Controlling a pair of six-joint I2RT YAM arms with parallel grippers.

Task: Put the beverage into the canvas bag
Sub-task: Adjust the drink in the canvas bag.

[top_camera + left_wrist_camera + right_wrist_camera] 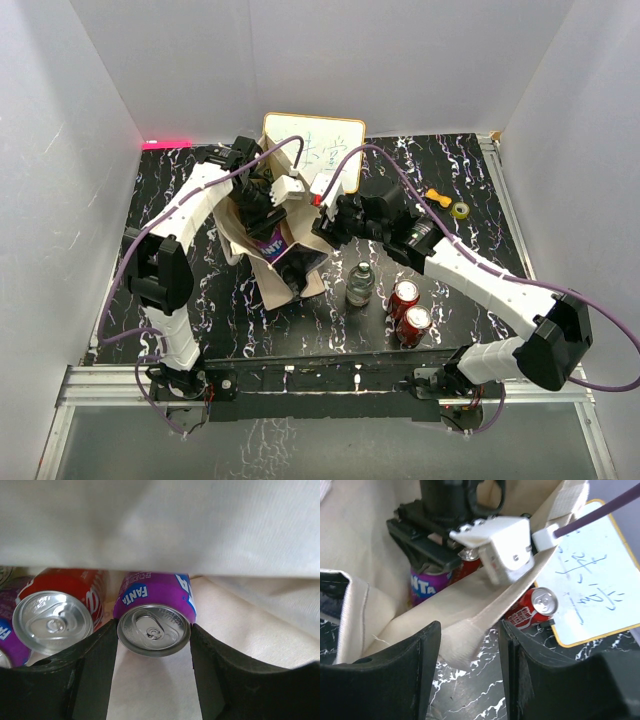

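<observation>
Beige cloth fills most of the left wrist view, because the left arm (pixel 185 205) reaches over and down into the canvas bag (pixel 270 290). The bag sits left of centre on the bench (pixel 480 170), mouth up and a bit of a purple can showing inside. The left jaws are inside it, pinching the purple Fanta can (pixel 152 597) by its sides.

From that wrist camera the can's pull-tab end faces the lens. Its long axis runs straight away into the bag, in line with the jaws (so end-on, not crosswise). A red can (pixel 65 600) sits just beside it on the left, facing the same way, and a sliver of another purple can (pixel 7 635) shows at the frame edge.

Moving right, the right arm (pixel 470 275) comes in at the bag's rim. The right jaws are spread, with the folded edge of the canvas between them. A second red can (pixel 535 607) lies on its side outside the bag, against the white board (pixel 600 580).

Further right, a clear bottle (pixel 359 284) and two upright red cans (pixel 404 296) (pixel 415 322) stand near each other on the bench. A tape roll (pixel 461 210) sits towards the far right corner.

The bench top is black with white marble veining, and plain white walls close it in on three sides.
</observation>
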